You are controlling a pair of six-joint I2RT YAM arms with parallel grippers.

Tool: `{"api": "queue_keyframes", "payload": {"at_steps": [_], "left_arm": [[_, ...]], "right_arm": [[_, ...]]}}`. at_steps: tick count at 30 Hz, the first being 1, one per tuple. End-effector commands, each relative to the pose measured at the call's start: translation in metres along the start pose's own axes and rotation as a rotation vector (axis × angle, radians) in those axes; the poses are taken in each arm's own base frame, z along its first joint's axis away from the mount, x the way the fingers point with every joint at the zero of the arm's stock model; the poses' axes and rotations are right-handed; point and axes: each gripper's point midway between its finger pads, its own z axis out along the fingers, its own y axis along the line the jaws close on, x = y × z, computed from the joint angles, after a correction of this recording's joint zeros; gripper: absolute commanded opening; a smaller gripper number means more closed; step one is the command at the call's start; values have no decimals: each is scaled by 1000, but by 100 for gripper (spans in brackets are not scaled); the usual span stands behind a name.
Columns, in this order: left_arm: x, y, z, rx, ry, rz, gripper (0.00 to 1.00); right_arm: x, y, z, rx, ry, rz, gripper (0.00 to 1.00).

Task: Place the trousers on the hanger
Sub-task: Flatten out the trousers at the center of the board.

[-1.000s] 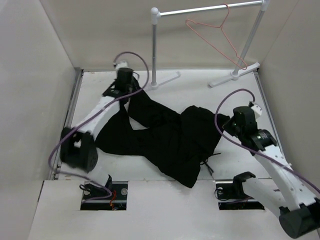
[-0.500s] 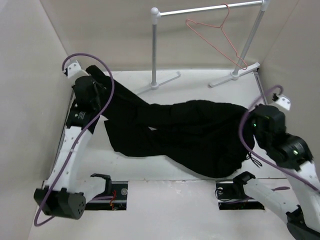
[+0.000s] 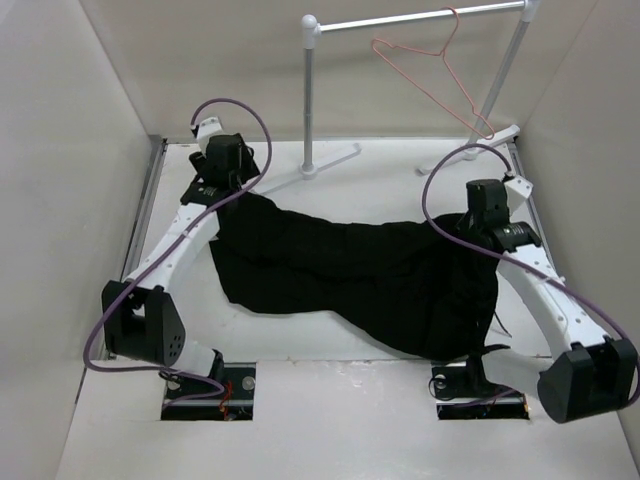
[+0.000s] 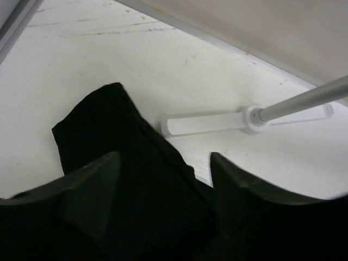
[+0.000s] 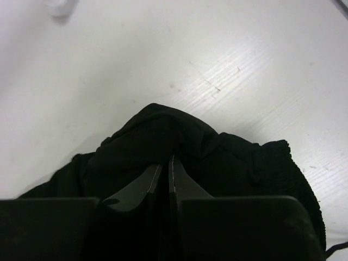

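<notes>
Hoisted at the left edge a moment ago, the trousers [image 3: 350, 270] now lie stretched across the bench [image 3: 400, 170], the left gripper [image 4: 163, 157] spread apart over one end and the right gripper [image 5: 166, 160] clamped on the other, so the hanger [image 3: 431, 89], upper right, is yet to be used.

There is one pair of trousers [image 3: 350, 270], one hanger [image 3: 430, 89] and one rail [image 3: 400, 17], which has two posts and two feet. There are two arms, the left arm [image 3: 175, 245] and the right arm [image 3: 545, 285], and two grippers, the left gripper [image 4: 163, 163] and the right gripper [image 5: 166, 163], each with two fingers. Two purple cables show, the left cable [image 3: 262, 135] and the right cable [image 3: 424, 200].
</notes>
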Motion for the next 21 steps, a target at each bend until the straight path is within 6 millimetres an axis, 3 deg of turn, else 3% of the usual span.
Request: {"api": "queue_keyframes", "payload": {"at_steps": [1,3,5,10,15,21], "left_arm": [[-18,9,-12,-5,-61,-42,70],[-13,47,-3,-98,-62,-110,73],[-12,74,13,-160,-49,-165,71],[5,94,75,-192,70,-233,69],[24,65,138,-98,184,-213,67],[46,27,171,-34,220,-141,67]], "right_arm": [[-29,-6,-9,-5,-129,65,11],[-33,-22,-8,25,-135,95,11],[-39,-25,-7,23,-141,114,11],[-29,6,-7,-66,-81,92,9],[10,25,-9,-115,-7,12,9],[40,19,-4,-115,57,4,9]]}}
